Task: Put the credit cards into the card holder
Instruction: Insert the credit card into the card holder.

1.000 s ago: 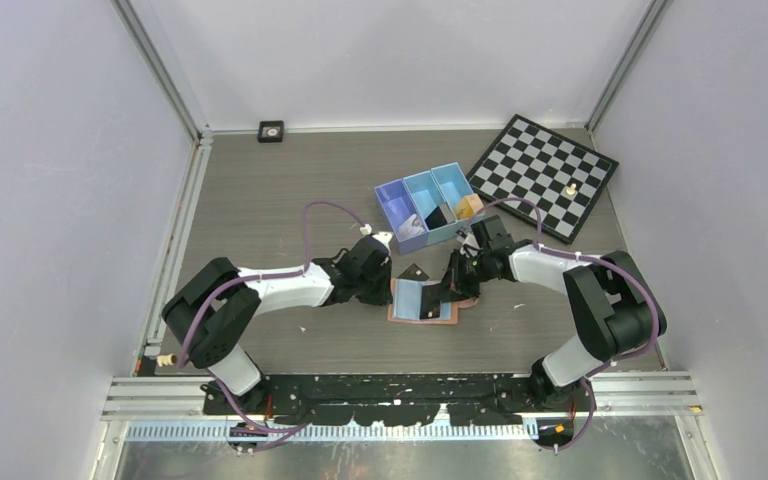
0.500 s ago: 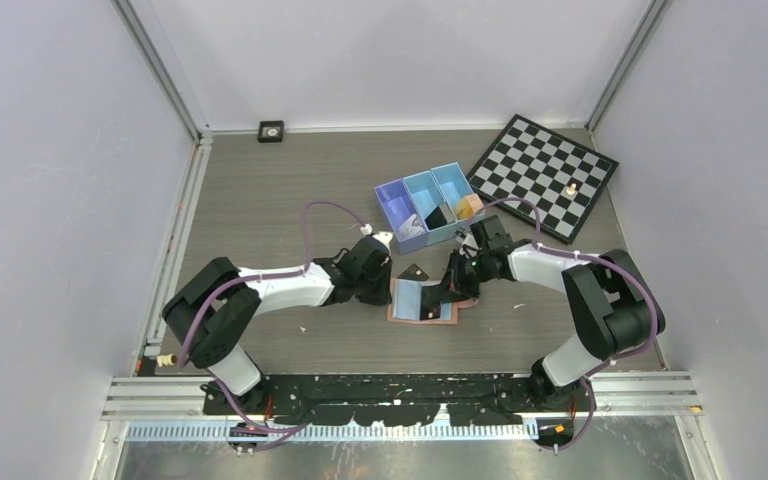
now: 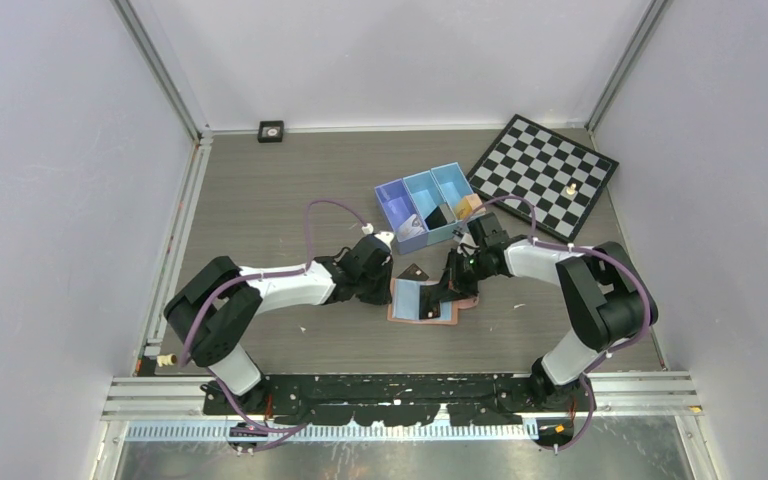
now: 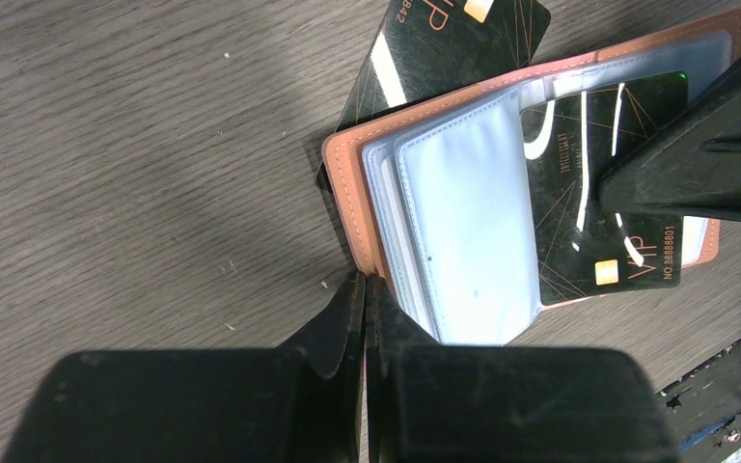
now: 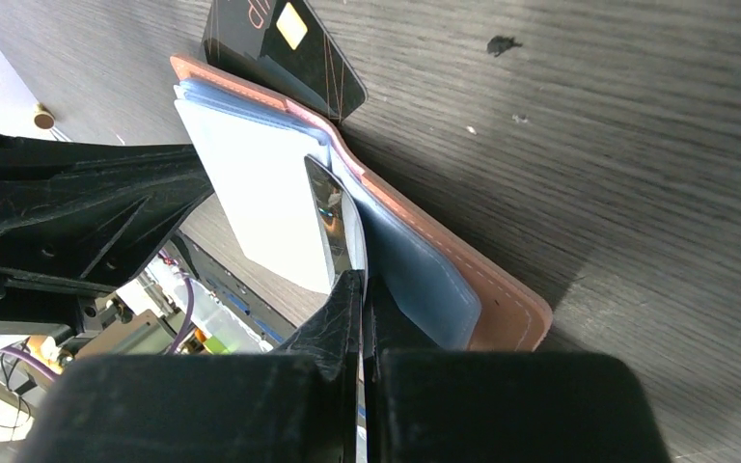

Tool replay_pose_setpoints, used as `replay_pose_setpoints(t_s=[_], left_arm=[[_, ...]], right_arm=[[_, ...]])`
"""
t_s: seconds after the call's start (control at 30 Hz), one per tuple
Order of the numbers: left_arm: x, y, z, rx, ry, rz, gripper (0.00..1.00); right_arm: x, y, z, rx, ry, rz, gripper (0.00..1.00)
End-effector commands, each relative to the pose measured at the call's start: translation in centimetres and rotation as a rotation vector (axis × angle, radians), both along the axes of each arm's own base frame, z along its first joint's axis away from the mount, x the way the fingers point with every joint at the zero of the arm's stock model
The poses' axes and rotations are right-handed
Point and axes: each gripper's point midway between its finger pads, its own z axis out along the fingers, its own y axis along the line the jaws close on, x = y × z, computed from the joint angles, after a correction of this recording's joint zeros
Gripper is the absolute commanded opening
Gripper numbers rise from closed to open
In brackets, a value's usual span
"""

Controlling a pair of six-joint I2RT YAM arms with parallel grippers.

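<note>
Steadiness counts: my left gripper (image 4: 364,287) pinches the holder (image 4: 347,183); my right gripper (image 5: 359,282), clamped on a card (image 5: 332,217), must slide in square.

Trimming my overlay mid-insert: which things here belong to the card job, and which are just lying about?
Job: card holder; credit card partly in it; credit card under its far edge; a likely third card in the middle compartment of the blue bin.
Lying about: tan block; chessboard; white chess piece; black square by the far wall.

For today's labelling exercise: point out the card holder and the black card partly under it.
card holder (image 4: 463,212), left wrist view, pale inner sleeve.
black card (image 4: 444,48), left wrist view, exposed end.
</note>
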Motion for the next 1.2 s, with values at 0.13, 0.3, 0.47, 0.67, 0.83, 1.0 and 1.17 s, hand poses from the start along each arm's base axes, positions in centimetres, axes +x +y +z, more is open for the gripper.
replay_pose_setpoints(t_s=[0.13,0.3,0.47,0.67,0.83,1.0,1.17], left_arm=[[-0.5,2.0,-2.7,0.115,0.032,0.001,0.00],[-0.7,1.9,-2.7,0.113,0.036,-0.002,0.00],[-0.7,2.2,-2.6,0.117,0.033,0.004,0.00],[-0.8,2.3,-2.6,0.116,0.034,0.006,0.00],[-0.8,2.3,-2.6,0.114,0.034,0.007,0.00],[-0.8,2.3,-2.6,0.112,0.035,0.005,0.00],[-0.9,2.2,-2.6,0.108,0.036,0.003,0.00]], right_arm=[[0.3,-0.3,-2.9,-0.111,-0.040,-0.018,0.01],[0.6,0.1,-3.1,-0.103,-0.048,-0.036,0.00],[1.3,0.0,-2.9,-0.119,-0.086,-0.079,0.00],[2.0,0.2,-2.9,-0.105,-0.105,-0.127,0.00],[2.3,0.5,-2.8,-0.081,-0.115,-0.145,0.01],[2.3,0.6,-2.8,-0.074,-0.115,-0.143,0.00],[3.0,1.1,-2.2,-0.044,-0.146,-0.157,0.01]])
